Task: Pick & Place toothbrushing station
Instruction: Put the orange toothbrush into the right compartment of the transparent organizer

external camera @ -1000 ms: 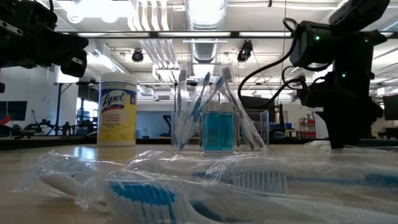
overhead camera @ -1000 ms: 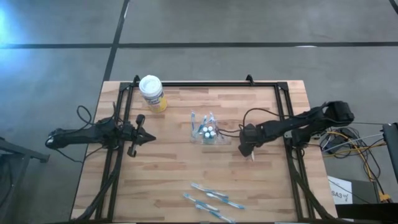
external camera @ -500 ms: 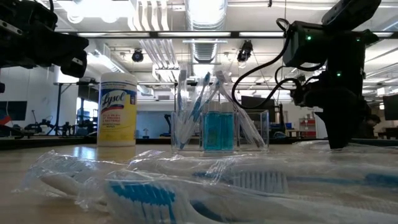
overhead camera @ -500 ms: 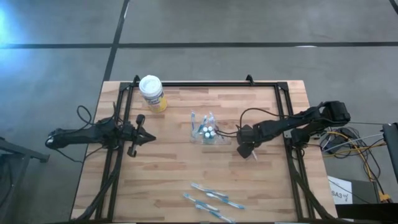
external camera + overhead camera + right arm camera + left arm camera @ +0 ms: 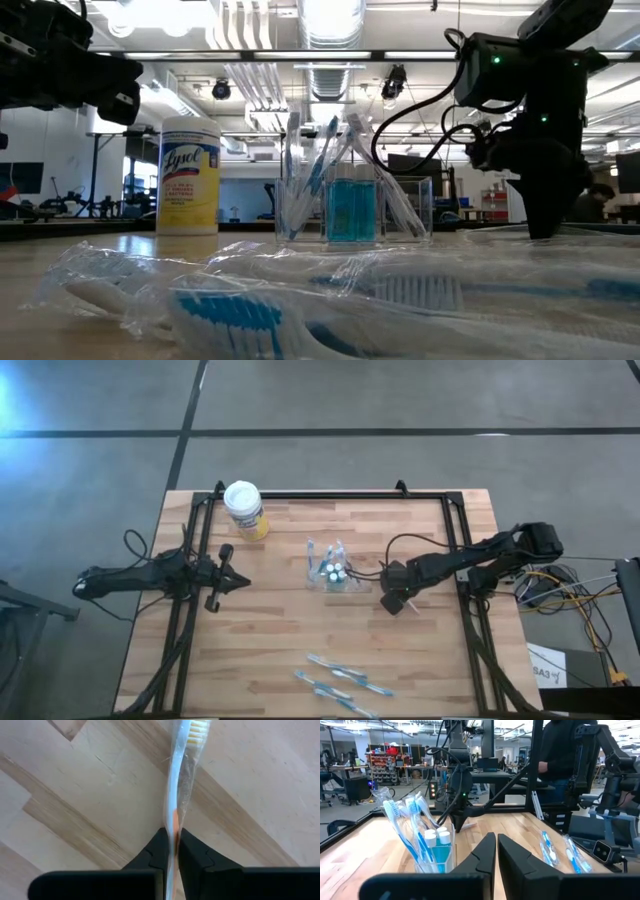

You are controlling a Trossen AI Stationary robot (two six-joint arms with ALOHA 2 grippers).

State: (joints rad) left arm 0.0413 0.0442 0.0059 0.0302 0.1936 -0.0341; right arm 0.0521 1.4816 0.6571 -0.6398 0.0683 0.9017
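Note:
A toothbrush in a clear wrapper (image 5: pixel 176 780), white-handled with pale bristles, lies flat on the table right of centre (image 5: pixel 408 607). My right gripper (image 5: pixel 173 851) points down onto it and is shut on its handle. A clear holder (image 5: pixel 330 572) stands at the table's middle, with blue-and-white toothbrushes (image 5: pixel 405 820) leaning in it and small white-capped tubes (image 5: pixel 436 836). More wrapped toothbrushes (image 5: pixel 340 682) lie at the near edge. My left gripper (image 5: pixel 238 582) hovers shut over the left side, touching nothing; its fingers (image 5: pixel 496 854) point toward the holder. My right gripper pinches the wrapped toothbrush's handle at its orange part (image 5: pixel 173 831) between its two fingers (image 5: pixel 159 851). They come from above, pointing down, one on each side of the handle. The brush lies on the table, its bristle end (image 5: pixel 192 730) reaching out beyond the fingers.
A yellow canister with a white lid (image 5: pixel 245 510) stands at the far left of the table. A black frame (image 5: pixel 330 494) runs along the far and side edges. Bare wood lies between the holder and the near toothbrushes. A person stands beyond the table (image 5: pixel 560 750).
My right gripper has shifted a little to the left and shut on the wrapped toothbrush's handle. The toothbrush stays flat on the table.

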